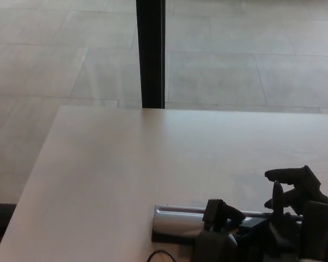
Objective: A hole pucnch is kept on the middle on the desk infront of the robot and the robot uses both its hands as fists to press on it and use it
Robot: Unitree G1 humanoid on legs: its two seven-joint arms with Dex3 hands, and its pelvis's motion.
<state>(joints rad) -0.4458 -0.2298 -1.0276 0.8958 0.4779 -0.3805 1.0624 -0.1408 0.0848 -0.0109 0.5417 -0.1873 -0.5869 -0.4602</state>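
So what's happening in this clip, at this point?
A humanoid robot is working a silver hole punch at the near edge of a pale desk. Its left hand is curled on the punch's lever. Its right hand sits just beside it, fingers partly curled; whether it presses the lever is unclear.

A long silver hole punch (177,219) lies near the front edge of the pale bench (126,164). The left hand (221,232) rests on it, curled up. The right hand (295,210) is beside it, with one finger sticking out.
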